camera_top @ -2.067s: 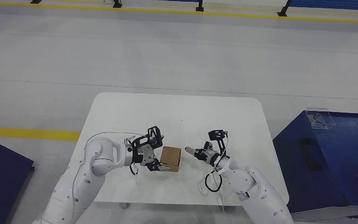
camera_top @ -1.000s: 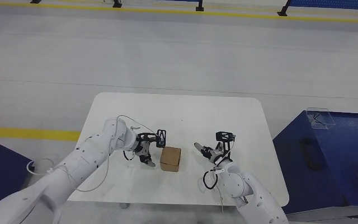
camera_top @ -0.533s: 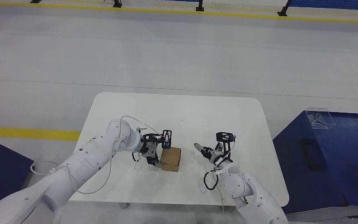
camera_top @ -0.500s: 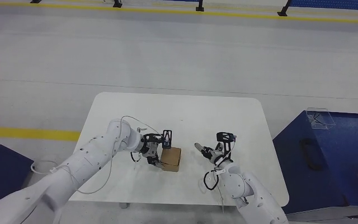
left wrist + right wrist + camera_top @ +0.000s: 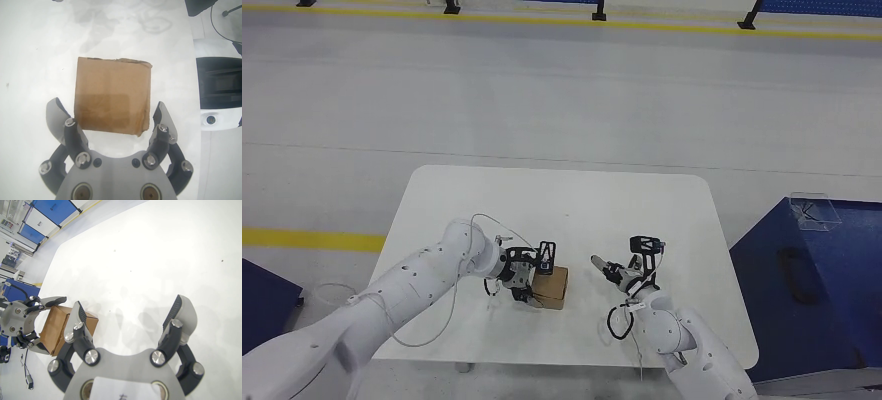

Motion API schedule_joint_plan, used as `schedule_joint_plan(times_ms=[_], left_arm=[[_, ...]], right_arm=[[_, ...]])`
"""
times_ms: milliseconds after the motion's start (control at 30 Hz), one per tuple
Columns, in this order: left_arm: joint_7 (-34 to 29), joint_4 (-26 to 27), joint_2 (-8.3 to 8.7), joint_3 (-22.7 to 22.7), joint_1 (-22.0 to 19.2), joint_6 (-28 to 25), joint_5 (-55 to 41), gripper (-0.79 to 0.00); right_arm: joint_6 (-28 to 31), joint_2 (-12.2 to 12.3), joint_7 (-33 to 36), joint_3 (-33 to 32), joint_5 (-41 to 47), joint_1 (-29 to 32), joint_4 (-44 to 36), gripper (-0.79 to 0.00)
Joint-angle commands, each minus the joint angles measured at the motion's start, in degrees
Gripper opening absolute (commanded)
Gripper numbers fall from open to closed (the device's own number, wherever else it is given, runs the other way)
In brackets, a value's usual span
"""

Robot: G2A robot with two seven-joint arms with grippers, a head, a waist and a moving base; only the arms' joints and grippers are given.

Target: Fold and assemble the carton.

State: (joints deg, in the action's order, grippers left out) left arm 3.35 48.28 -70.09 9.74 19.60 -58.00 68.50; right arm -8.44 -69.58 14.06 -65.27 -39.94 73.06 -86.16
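1. Carton (image 5: 552, 288) sits flat on the white table (image 5: 572, 200). It is brown and box-shaped, with 1 broad face up.
2. In the top view, the left gripper (image 5: 539, 276) covers the carton's side facing the left arm, so that edge can't be read there.
3. In the left wrist view, the carton (image 5: 112, 96) shows a ragged far edge and a bent corner at the near end. I can't tell whether the end flaps are tucked.
4. In the right wrist view, 1 of the right gripper's own fingers (image 5: 78, 313) cuts across the carton (image 5: 54, 326) and hides part of its top face.
5. The left arm reaches in from above, slanting down at the carton. The left gripper (image 5: 108, 108) has its fingers spread, 1 on each side of the carton's near end (gaps look tiny, contact not clear).
6. The same left gripper (image 5: 50, 326), seen from the other arm, brackets the carton's end, with 1 fingertip lying over the top edge.
7. The right arm is bent at the carton's opposite side. The right gripper (image 5: 129, 306) points toward the carton, near it but apart.
8. The right gripper (image 5: 599, 264) has its fingers wide apart, with bare table (image 5: 151, 247) between them.
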Motion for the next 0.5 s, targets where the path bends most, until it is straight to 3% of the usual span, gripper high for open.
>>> schedule_joint_plan(times_ms=[0,267,300,367,467], left_arm=[[0.51,-0.24,-0.20,0.00,0.06,0.00,1.15,-0.388],[3.72,-0.68,-0.41,0.00,0.50,0.00,5.14,-0.468],[4.22,-0.67,-0.32,0.00,0.48,0.00,5.60,-0.529],[5.30,-0.33,-0.03,0.00,0.49,0.00,6.43,-0.785],[7.00,0.79,0.77,0.00,0.19,0.00,8.28,-0.785]], right_arm=[[-0.06,-0.12,-0.11,0.22,-0.19,-0.03,0.13,0.000],[-0.22,-0.63,-0.33,0.89,-0.66,-0.49,1.15,0.000],[-0.17,-0.67,-0.10,0.98,-0.87,-0.53,1.22,0.000],[-0.12,-0.67,0.10,1.02,-0.99,-0.57,1.26,0.000],[-0.12,-0.67,0.10,1.02,-0.99,-0.57,1.26,0.000]])
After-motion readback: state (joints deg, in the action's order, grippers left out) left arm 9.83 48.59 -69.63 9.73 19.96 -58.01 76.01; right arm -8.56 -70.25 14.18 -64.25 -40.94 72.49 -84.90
